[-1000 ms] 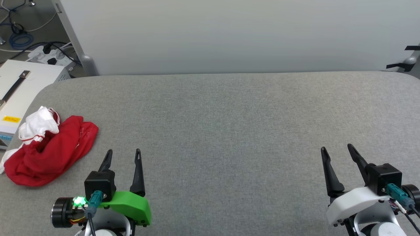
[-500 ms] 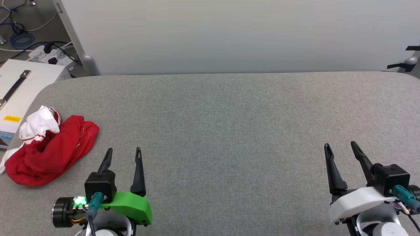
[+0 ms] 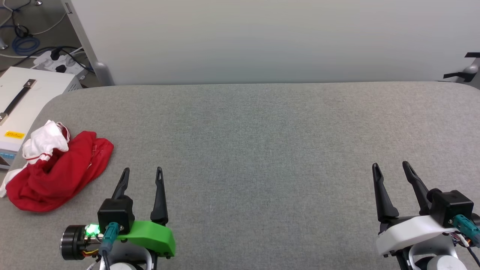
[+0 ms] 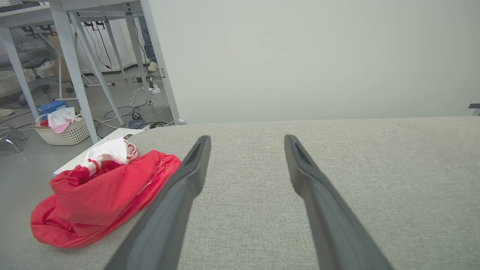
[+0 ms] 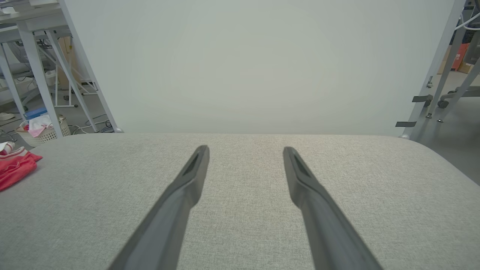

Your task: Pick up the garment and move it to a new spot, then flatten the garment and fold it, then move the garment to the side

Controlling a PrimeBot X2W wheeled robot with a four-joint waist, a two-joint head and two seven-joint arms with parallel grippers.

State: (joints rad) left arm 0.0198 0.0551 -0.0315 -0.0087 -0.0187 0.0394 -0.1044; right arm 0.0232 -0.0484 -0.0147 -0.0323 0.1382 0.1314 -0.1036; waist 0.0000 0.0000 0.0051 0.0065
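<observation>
The garment (image 3: 56, 172) lies crumpled in a red heap with a white sleeve on top, at the left edge of the grey table (image 3: 262, 150). My left gripper (image 3: 142, 171) stands open just right of it, a little nearer to me, with nothing between its fingers. In the left wrist view the garment (image 4: 97, 195) sits left of the left gripper (image 4: 245, 138). My right gripper (image 3: 390, 166) is open and empty at the lower right, far from the garment. The right wrist view shows the right gripper (image 5: 245, 149) over bare cloth, with a strip of the garment (image 5: 15, 167) at its left edge.
A pale panel (image 3: 262, 41) rises behind the table's far edge. Left of the table a white box (image 3: 22, 101) stands on the floor, with cables and a power strip (image 3: 56, 63) behind it. A white basket (image 4: 62, 129) sits under metal table legs.
The right gripper has shifted slightly to the right and up the view. The left gripper and garment hold their places; the small overall shift looks like camera motion.
</observation>
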